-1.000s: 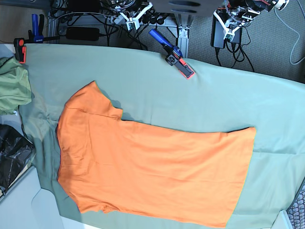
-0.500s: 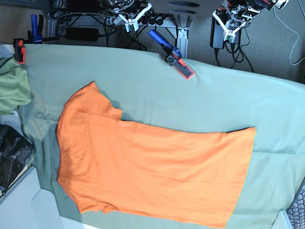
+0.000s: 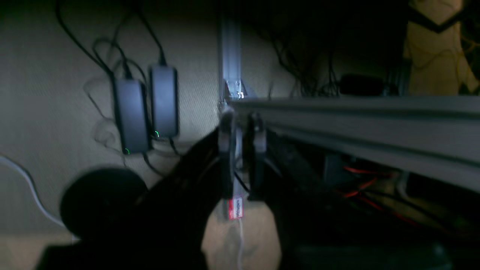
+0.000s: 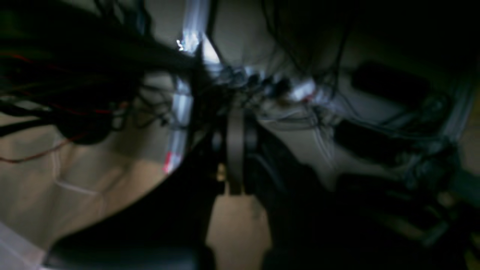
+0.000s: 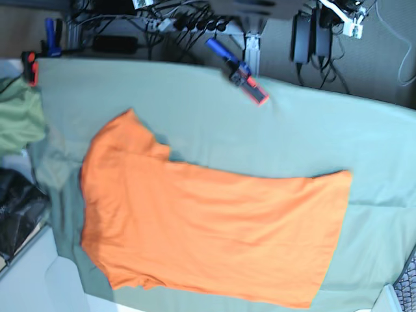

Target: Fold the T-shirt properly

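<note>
The T-shirt point(image 5: 208, 234) lies flat on the green cloth point(image 5: 292, 140), collar end toward base-view left, hem toward the right, one sleeve point(image 5: 127, 133) spread out at the upper left. Nothing folded yet.

Risks: the shirt sits skewed w/ its lower edge close to the cloth's near edge — a careless pull could drag it off. Pinching one layer only would leave the fold crooked.

Left gripper point(image 3: 242, 157): jaws a little apart, nothing between them. Right gripper point(image 4: 236, 150): clenched tight, empty.

Both wrist views show only the dark under-table area — power bricks point(image 3: 144, 108), cables, frame rail point(image 3: 356, 123) — no shirt. Only the base view shows the shirt, plus the blue clamp point(image 5: 237, 68).
</note>
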`<state>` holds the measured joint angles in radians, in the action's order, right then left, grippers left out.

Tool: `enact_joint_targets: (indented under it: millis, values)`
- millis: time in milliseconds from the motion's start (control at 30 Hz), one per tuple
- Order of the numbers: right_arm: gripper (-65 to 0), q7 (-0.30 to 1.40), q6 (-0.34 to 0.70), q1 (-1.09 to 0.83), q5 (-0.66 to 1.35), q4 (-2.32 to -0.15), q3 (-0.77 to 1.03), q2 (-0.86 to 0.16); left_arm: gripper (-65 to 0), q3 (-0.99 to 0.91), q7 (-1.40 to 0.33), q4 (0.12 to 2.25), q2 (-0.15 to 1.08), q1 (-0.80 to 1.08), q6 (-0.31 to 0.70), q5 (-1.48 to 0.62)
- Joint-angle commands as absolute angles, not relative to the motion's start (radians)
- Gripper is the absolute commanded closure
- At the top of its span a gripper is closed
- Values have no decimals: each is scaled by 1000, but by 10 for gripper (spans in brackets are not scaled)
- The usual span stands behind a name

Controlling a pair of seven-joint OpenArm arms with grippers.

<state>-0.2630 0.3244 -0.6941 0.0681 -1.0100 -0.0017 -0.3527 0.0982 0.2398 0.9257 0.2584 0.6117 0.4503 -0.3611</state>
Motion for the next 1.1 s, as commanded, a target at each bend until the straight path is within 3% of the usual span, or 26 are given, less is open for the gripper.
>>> enact_joint_targets:
  millis: [0, 300, 567, 833, 1067]
  values:
    - [0, -291, 363, -746, 93, -1076, 1, -384, -59, 86, 260, 998, 276, 654, 462, -365]
    - [0, -284, 363, -994, 308, -1542, 155, -485, -59, -64, -8, 1630, 308, 863, 479, -405]
    - [-9, -23, 363, -886, 669, -1718, 341, -485, -77, -163, -383, 1995, 354, 850, 514, -649]
    - [-251, 77, 291, -644, 796, -1700, 417, -480, -277, -194, -415, 2049, 441, 791, 528, -698]
    - [-265, 118, 159, -467, 794, -1619, 409, -426, -285, -194, -415, 2043, 490, 722, 528, -675]
